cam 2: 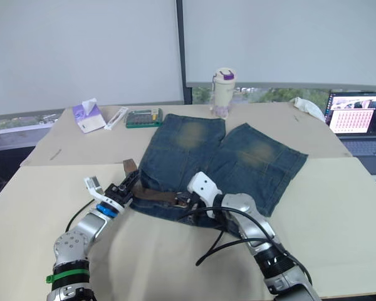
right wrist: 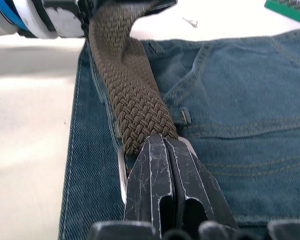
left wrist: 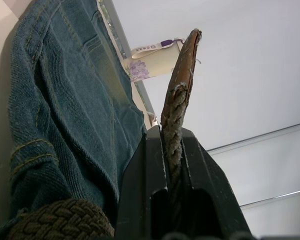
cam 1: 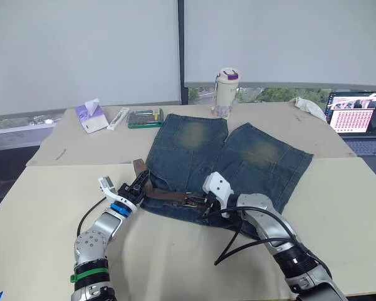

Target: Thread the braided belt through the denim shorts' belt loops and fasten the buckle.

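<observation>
Left wrist view: left fingers (left wrist: 177, 175) pinch braided belt (left wrist: 176, 115) (over denim shorts (left wrist: 75, 120)).

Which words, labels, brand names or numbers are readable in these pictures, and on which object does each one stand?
No text can be read with confidence.
Open laptop screen: pink rows of a page, too small to read.
Cream tumbler with purple lid: purple floral print; any lettering on its strap is blurred.
Purple-and-white tissue pack: print is illegible.
Green rectangular tool case: no legible label.
</observation>
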Motion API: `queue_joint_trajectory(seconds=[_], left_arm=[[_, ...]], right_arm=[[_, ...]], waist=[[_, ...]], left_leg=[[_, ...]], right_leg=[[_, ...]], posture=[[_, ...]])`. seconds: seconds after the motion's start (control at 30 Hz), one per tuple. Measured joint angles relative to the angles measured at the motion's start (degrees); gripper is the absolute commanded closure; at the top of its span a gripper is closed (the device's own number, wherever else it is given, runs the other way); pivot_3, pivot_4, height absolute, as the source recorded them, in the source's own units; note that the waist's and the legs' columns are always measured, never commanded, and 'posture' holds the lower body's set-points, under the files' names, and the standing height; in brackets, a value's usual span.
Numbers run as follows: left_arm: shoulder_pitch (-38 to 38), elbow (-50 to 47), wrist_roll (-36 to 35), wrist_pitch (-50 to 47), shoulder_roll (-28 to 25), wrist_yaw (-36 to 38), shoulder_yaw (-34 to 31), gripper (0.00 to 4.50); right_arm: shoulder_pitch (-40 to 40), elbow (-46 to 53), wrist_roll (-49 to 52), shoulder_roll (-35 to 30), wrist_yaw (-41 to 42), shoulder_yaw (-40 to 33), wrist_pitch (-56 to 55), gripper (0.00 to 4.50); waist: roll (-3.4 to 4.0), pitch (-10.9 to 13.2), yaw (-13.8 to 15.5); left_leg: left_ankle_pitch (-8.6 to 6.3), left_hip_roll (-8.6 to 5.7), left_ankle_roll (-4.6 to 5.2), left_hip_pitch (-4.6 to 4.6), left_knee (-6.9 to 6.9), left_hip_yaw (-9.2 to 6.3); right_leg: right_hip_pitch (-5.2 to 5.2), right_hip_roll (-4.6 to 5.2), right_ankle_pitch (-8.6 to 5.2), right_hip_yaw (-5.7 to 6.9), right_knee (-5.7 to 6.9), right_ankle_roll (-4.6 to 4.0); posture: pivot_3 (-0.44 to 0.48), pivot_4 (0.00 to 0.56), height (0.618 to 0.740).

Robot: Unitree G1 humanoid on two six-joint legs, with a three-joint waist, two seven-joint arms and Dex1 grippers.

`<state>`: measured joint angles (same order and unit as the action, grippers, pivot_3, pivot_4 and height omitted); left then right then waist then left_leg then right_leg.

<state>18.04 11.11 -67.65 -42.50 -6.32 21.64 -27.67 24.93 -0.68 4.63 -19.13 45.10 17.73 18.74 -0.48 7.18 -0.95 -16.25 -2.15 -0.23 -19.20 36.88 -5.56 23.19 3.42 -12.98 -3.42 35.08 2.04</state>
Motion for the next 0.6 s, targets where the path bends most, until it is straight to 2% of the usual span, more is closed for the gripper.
queue_joint_trajectory(seconds=[0.6], left_arm=[[-0.1,-0.6,0.2,0.1,0.1,-0.2,0.1,4.5]], right_arm=[[0.9,-5.9,0.0,0.3,3.6,0.0,-5.2,4.48]], waist=[[0.0,0.0,-0.1]], left_leg=[[0.0,0.01,0.0,0.04,-0.02,-0.01]], right_leg=[[-0.04,-0.02,0.0,0.01,-0.01,0.0]], posture=[[0.0,0.15,0.74]])
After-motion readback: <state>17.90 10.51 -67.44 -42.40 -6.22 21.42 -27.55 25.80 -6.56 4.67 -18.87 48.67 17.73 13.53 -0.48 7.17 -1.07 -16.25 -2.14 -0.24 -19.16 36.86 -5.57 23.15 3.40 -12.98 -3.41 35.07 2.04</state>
